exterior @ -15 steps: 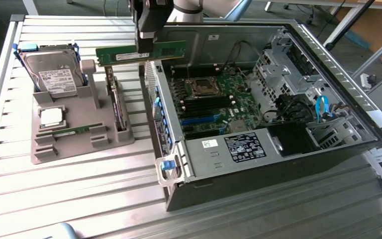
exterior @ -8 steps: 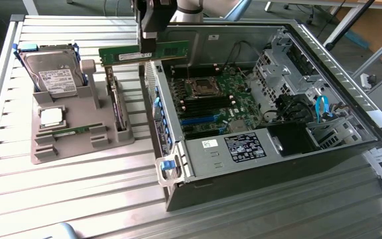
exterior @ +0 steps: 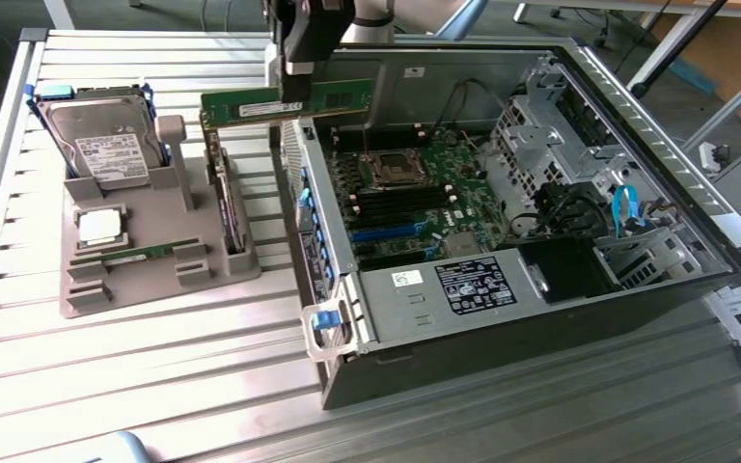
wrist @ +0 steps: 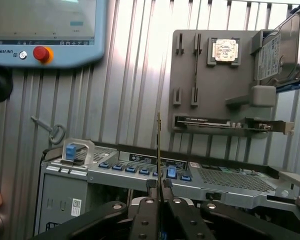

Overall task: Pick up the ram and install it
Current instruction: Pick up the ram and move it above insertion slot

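I have the ram [exterior: 248, 106] pinched in the gripper [wrist: 159, 192], up over the open case [exterior: 409, 289]; pickup done, seating left.

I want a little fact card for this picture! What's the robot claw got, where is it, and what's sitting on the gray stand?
gripper: shut on the ram
ram: lifted in the air, lying level, not in a slot
place: above the side of the open computer case nearest the gray stand
gray stand: holds a hard drive, a processor chip and an expansion card
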`<state>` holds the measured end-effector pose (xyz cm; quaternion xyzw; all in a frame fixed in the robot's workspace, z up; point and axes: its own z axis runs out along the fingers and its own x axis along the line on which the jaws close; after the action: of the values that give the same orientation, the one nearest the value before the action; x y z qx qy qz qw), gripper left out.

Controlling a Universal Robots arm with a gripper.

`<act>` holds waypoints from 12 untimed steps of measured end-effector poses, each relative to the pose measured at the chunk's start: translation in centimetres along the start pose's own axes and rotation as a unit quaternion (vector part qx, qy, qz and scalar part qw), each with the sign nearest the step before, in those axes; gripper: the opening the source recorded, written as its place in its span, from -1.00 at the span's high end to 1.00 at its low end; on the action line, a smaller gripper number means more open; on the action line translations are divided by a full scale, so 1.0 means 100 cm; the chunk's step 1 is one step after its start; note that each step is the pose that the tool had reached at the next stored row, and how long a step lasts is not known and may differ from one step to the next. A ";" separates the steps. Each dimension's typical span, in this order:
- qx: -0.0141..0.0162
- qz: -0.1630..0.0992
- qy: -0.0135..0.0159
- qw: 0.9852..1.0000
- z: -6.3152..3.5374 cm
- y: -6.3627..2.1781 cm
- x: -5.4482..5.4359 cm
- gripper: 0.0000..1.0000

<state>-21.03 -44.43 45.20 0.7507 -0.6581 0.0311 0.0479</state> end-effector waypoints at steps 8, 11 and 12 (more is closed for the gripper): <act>0.000 0.000 0.001 1.000 -0.0001 -0.0054 0.001 0.74; 0.000 0.000 0.001 1.000 -0.0001 -0.0079 0.001 0.74; 0.000 0.000 0.001 1.000 -0.0001 -0.0085 0.001 0.74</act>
<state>-20.17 -44.43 45.20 0.7507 -0.6581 0.0316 0.0484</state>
